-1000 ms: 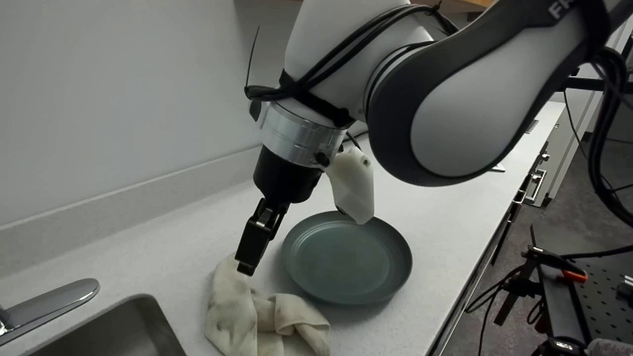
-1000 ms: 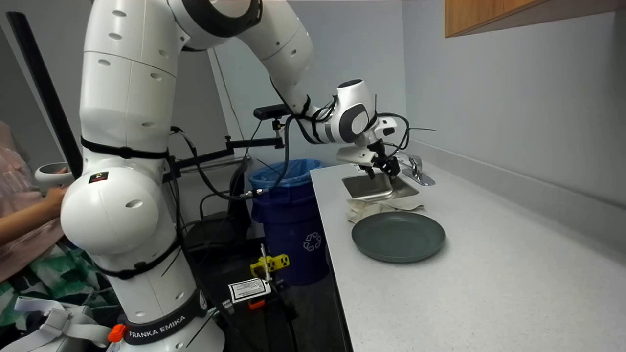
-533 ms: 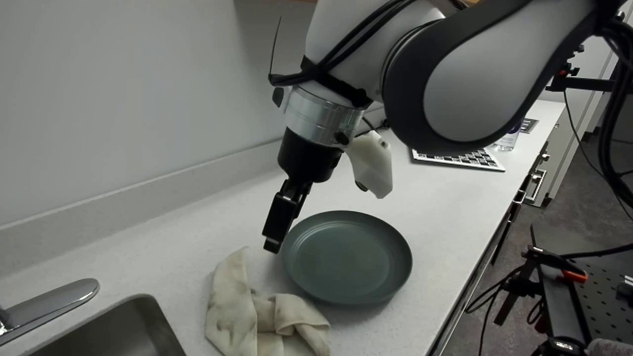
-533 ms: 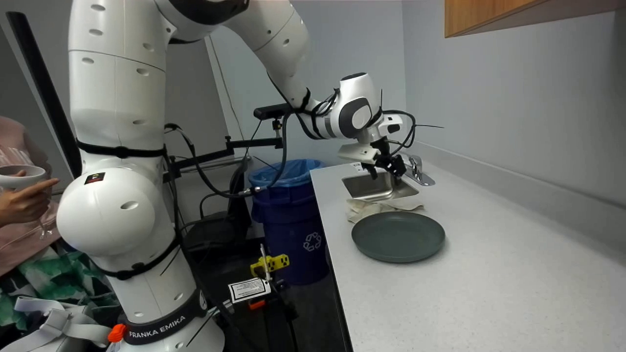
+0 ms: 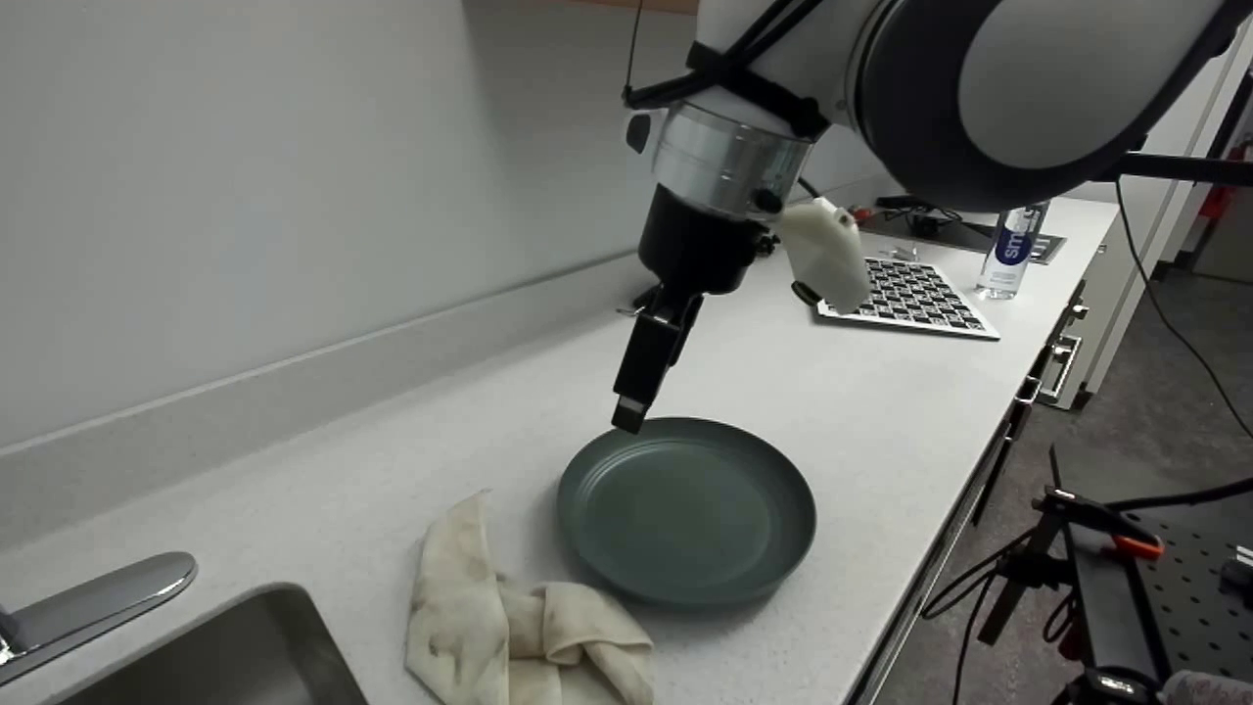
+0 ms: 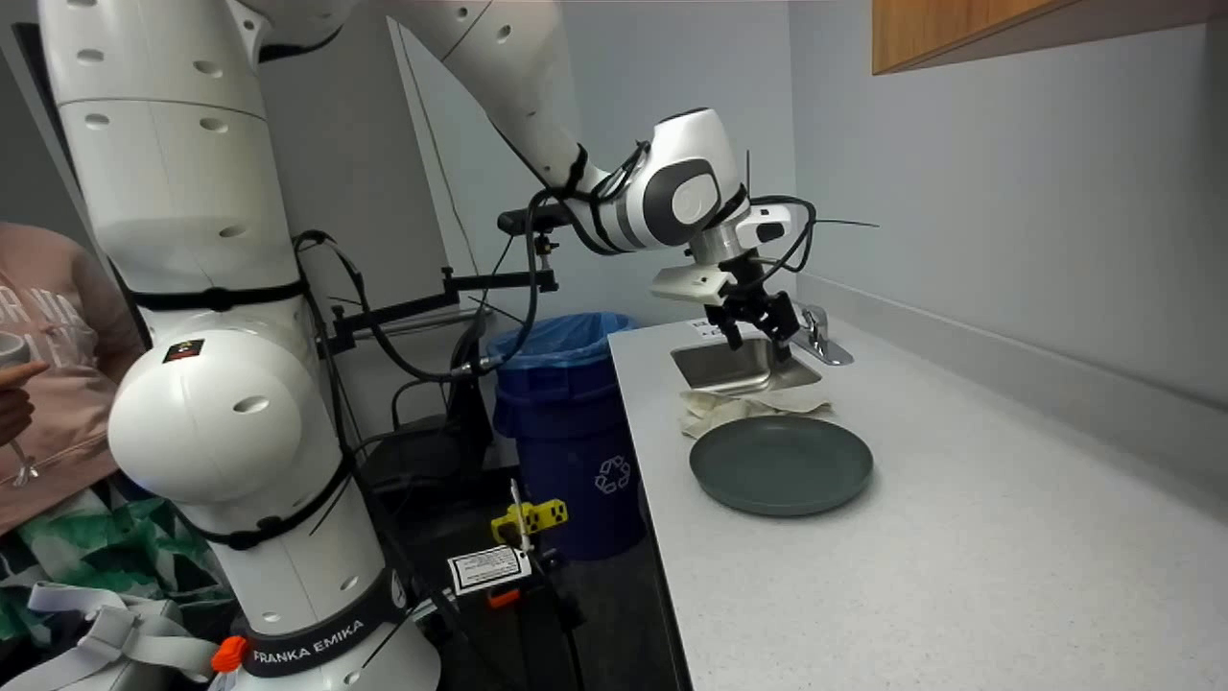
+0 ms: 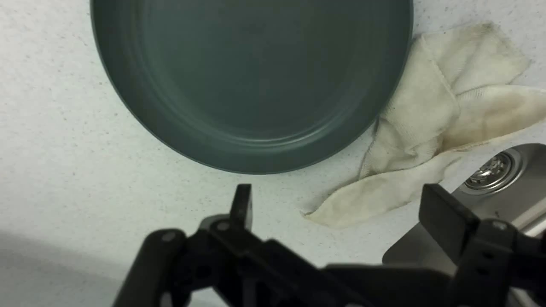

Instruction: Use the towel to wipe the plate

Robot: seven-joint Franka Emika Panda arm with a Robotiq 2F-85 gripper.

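A cream, stained towel lies crumpled on the counter beside the plate; it also shows in an exterior view and in the wrist view. A dark green round plate lies flat and bare on the counter; it also shows in an exterior view and in the wrist view. My gripper is raised above the counter, apart from plate and towel. In the wrist view its fingers are wide apart with nothing between them. It also shows in an exterior view.
A sink with a faucet lies beyond the towel. A checkered board and a water bottle stand further along the counter. A wall runs along one side, and a wooden cabinet hangs above.
My gripper has risen and moved away from the towel's corner, to the right in an exterior view. Towel and plate have not visibly moved. The person beside the robot has shifted.
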